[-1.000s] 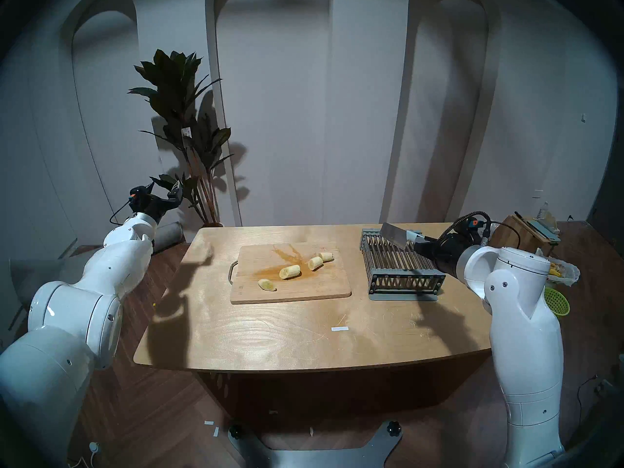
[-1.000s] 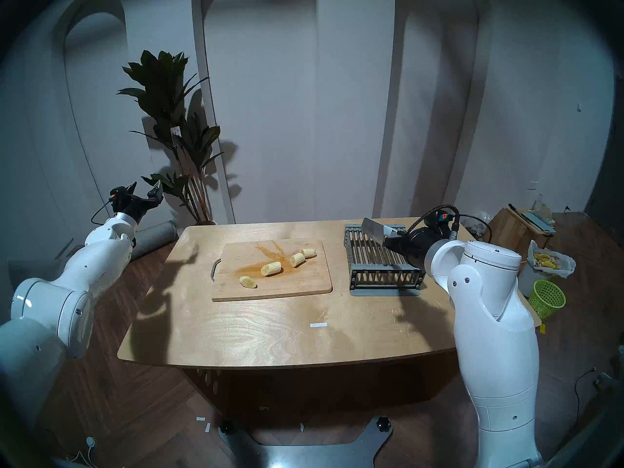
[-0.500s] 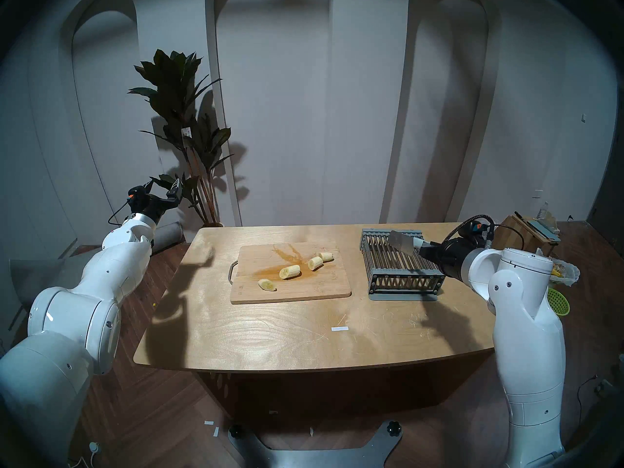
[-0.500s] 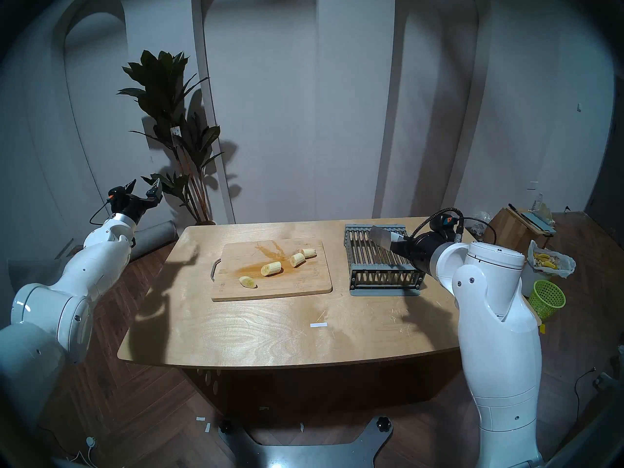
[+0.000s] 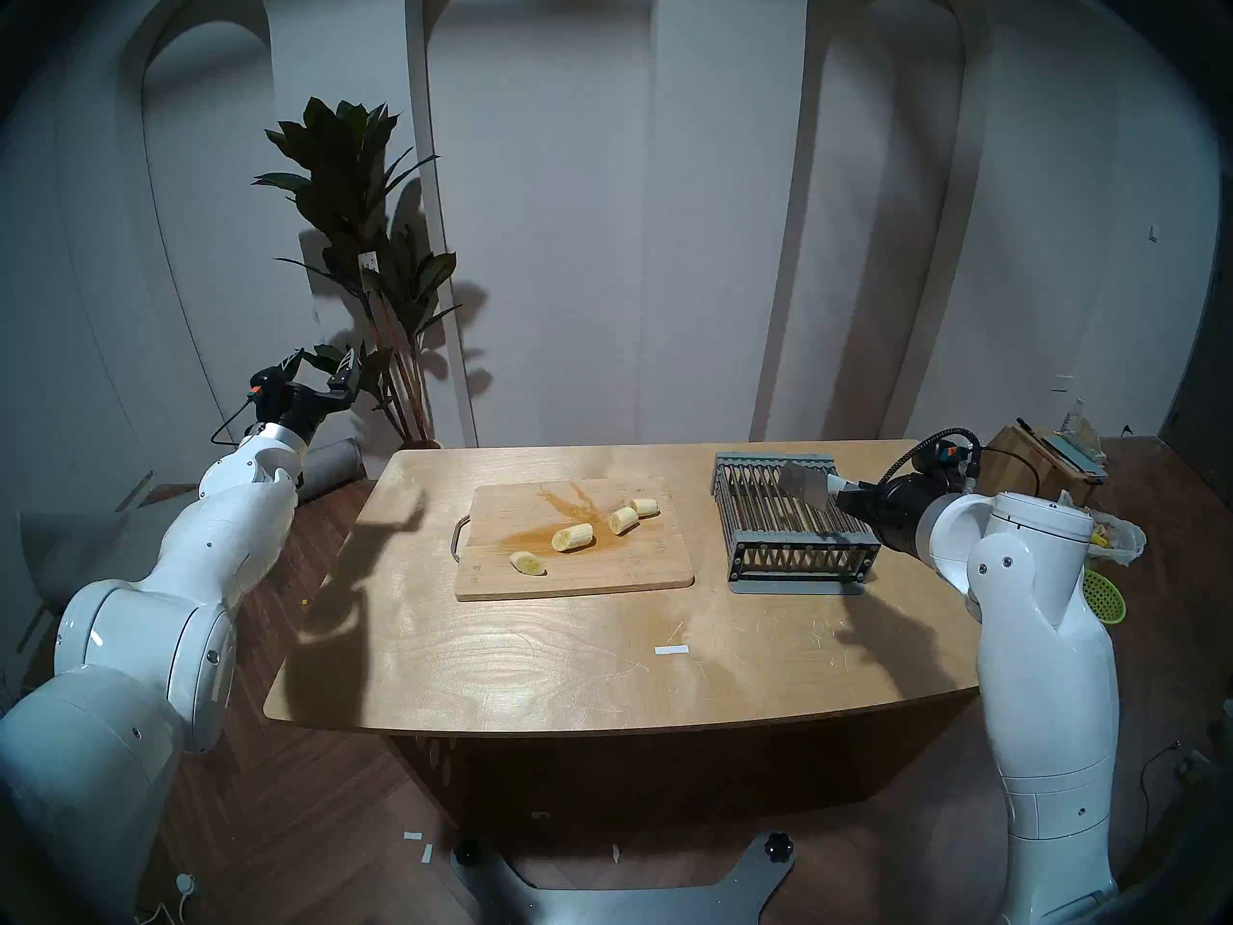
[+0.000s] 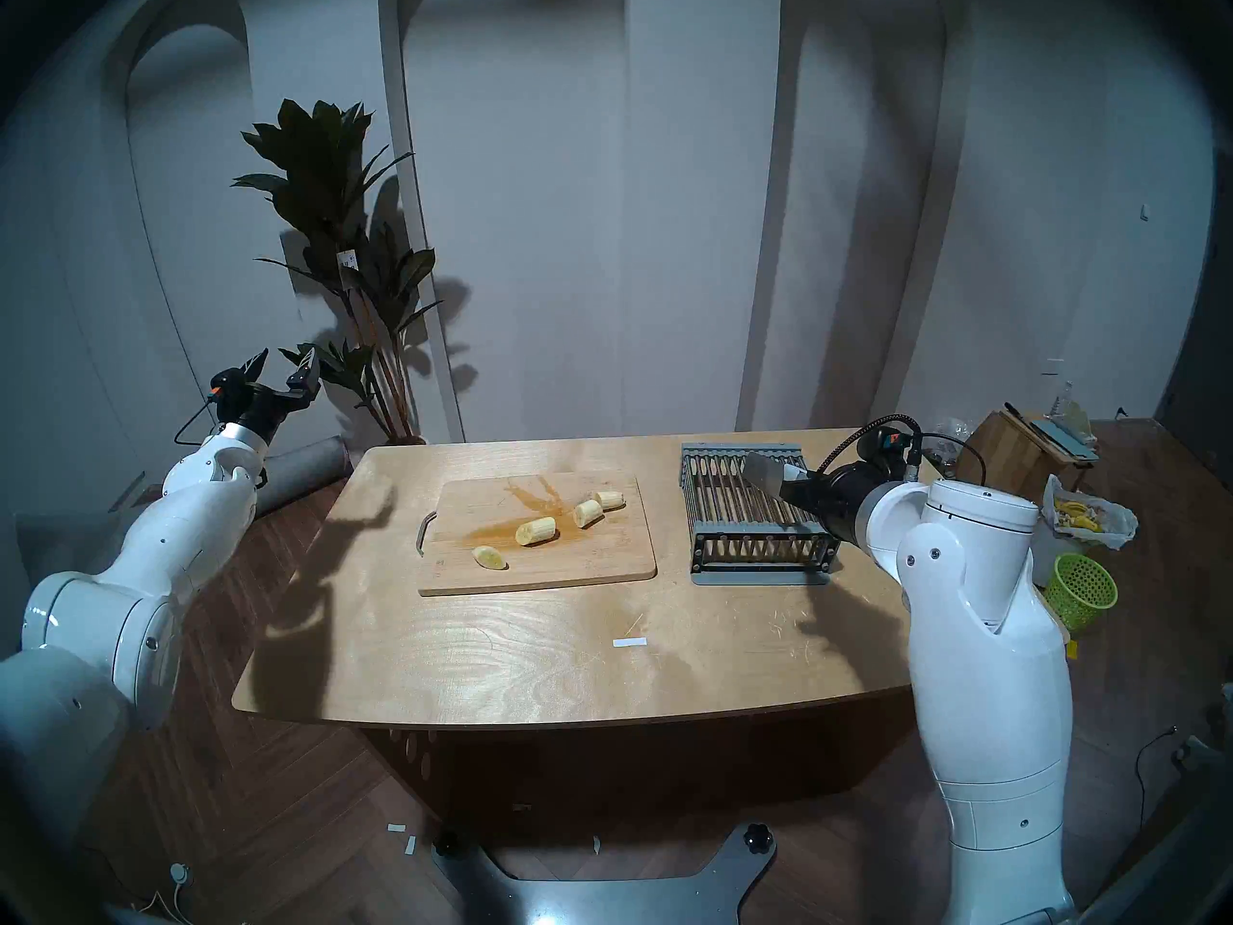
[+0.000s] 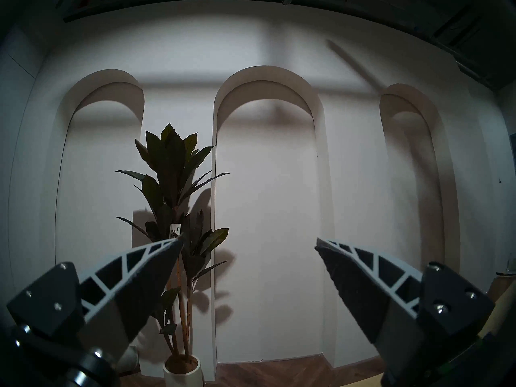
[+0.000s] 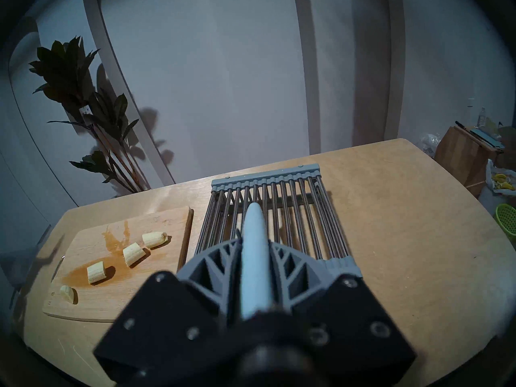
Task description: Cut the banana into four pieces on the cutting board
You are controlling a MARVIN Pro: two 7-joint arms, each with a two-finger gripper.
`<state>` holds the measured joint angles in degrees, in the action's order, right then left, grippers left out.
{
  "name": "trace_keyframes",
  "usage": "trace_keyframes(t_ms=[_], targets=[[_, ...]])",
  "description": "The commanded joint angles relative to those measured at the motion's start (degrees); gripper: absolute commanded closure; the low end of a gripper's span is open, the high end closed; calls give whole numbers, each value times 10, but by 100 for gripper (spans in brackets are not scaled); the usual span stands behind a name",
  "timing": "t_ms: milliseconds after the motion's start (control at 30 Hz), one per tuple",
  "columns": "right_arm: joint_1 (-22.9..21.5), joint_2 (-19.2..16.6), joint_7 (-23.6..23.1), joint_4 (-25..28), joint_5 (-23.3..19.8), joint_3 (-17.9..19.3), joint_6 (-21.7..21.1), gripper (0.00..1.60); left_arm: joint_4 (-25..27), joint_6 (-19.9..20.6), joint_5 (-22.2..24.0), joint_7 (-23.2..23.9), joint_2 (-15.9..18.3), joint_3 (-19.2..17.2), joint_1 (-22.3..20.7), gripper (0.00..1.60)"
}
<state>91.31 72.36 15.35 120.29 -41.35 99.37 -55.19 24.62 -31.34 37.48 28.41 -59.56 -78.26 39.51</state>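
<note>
The banana lies as several short cream-yellow chunks [image 5: 572,537] in a diagonal row on the stained wooden cutting board [image 5: 634,563]. They also show in the other head view [image 6: 536,531] and the right wrist view [image 8: 96,272]. My right gripper [image 5: 844,496] is shut on the pale handle [image 8: 255,266] of a cleaver. It holds the blade [image 5: 804,486] tilted just above the grey slatted rack [image 5: 800,560], right of the board. My left gripper [image 5: 322,363] is open and empty, raised off the table's left side, facing the wall [image 7: 248,241].
A potted plant [image 5: 360,236] stands behind the table's left corner. A white tape strip [image 5: 671,649] lies on the tabletop [image 5: 534,670]. Off the right side are a wooden box [image 5: 1027,463], a bag of peels [image 5: 1111,536] and a green basket [image 5: 1104,593].
My right gripper has drawn the cleaver rightward and lower over the rack, and the blade has tilted. My left arm has drifted slightly back and left. The banana chunks have not moved.
</note>
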Motion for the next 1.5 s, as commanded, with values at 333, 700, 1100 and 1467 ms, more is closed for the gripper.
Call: trace_keyframes(t_ms=[333, 700, 1100, 1467], targets=[[-6, -6, 10, -18, -5, -7, 2, 160, 52, -25, 11, 19, 10, -11, 20, 0], [-21, -11, 17, -44, -12, -19, 2, 160, 83, -36, 20, 32, 15, -19, 42, 0], [-52, -22, 25, -65, -16, -27, 2, 0, 124, -48, 31, 45, 20, -28, 73, 0], [-75, -30, 33, -74, -14, -34, 3, 0, 165, -58, 41, 55, 25, -37, 104, 0]])
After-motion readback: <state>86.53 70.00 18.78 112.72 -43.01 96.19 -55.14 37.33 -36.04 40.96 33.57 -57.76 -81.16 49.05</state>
